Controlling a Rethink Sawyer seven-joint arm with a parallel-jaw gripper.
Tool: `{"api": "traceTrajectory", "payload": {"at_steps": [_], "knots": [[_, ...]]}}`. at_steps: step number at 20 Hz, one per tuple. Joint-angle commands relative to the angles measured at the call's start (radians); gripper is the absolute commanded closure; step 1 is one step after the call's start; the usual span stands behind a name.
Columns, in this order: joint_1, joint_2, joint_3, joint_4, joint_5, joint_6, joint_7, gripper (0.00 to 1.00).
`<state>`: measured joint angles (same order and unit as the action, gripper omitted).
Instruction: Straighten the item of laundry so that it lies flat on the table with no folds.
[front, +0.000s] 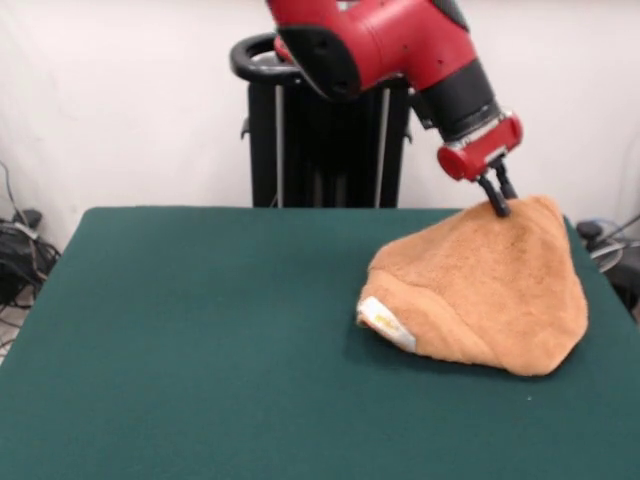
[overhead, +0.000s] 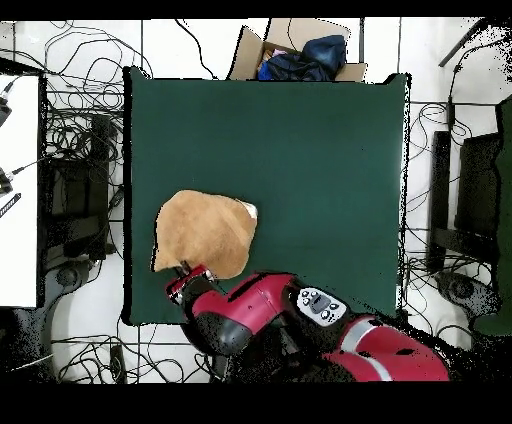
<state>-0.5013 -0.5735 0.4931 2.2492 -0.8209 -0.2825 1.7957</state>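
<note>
A cardboard box (overhead: 300, 50) beyond the table's far edge holds dark blue cloth (overhead: 305, 55). Cables (overhead: 80, 140) lie on the floor around the table (front: 200, 350). The towel (front: 485, 295) sits bunched in a folded mound near one table edge, its white tag (front: 385, 322) showing low on one side. The gripper (front: 500, 205) pinches the mound's top edge, fingers closed on the cloth.

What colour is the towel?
Orange-tan, plain terry; the towel shows best in the front view.
</note>
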Motion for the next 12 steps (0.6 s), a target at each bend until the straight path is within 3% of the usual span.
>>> {"api": "traceTrajectory", "payload": {"at_steps": [1,6,12], "knots": [[-0.024,0.163,0.097,-0.084,-0.059,0.358,-0.06,1.0],[0.01,0.173,0.025,-0.106,0.036,0.613,-0.099,1.0],[0.012,0.17,0.037,-0.091,0.05,0.726,-0.048,1.0]]}}
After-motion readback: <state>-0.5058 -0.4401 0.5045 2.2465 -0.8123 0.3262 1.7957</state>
